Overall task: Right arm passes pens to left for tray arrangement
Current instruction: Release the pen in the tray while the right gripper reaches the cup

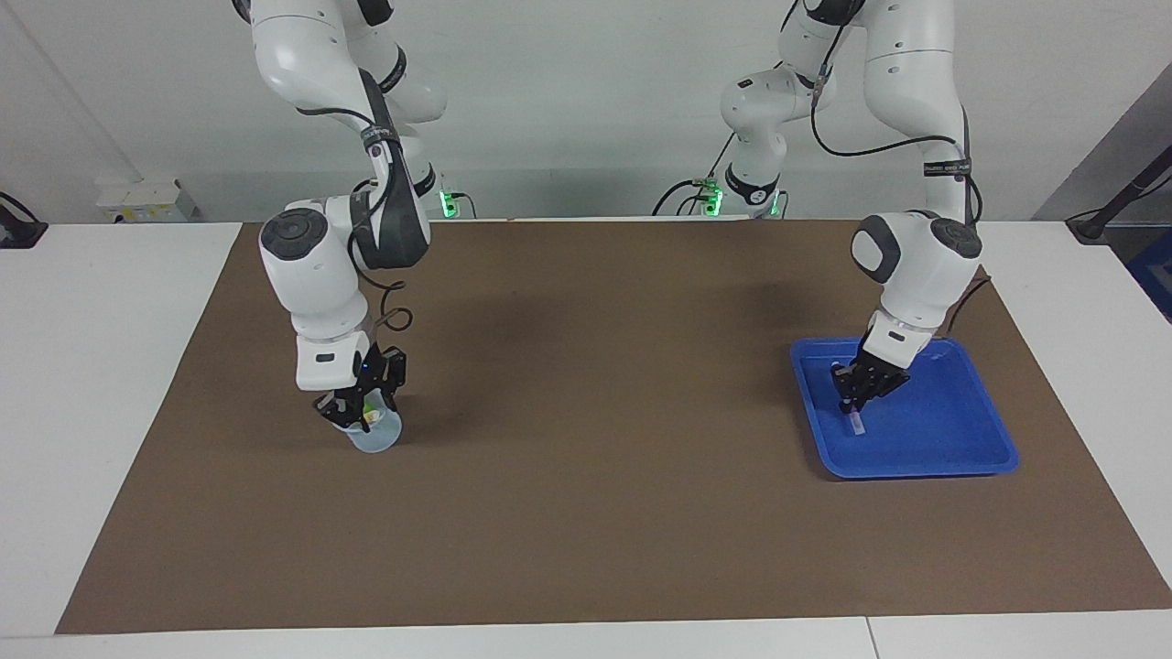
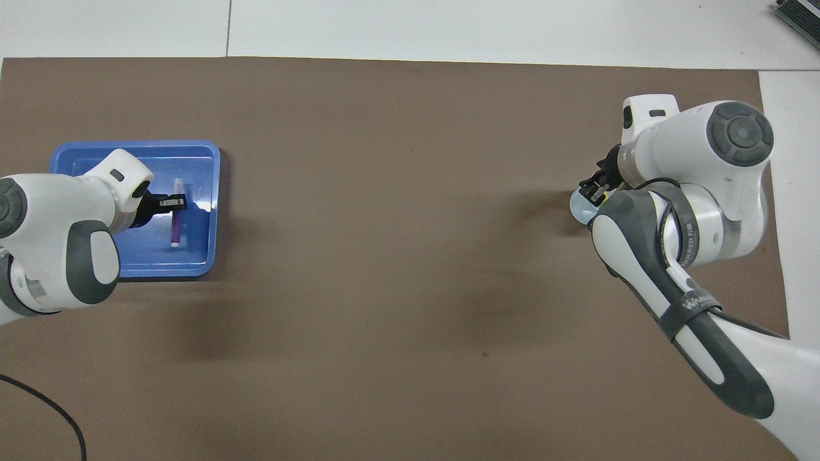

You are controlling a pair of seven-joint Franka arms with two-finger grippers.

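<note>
The brown mat (image 1: pixel 595 458) between the shallow blue plastic tray (image 1: pixel 971 453) and the small translucent plastic cup (image 1: pixel 375 439) lies open (arms crowd both).

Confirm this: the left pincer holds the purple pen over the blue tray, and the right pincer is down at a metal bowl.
One thing is wrong: the facing view shows the right pincer at a small translucent plastic cup, not a metal bowl. The left pincer does hold the purple pen over the blue tray.
</note>
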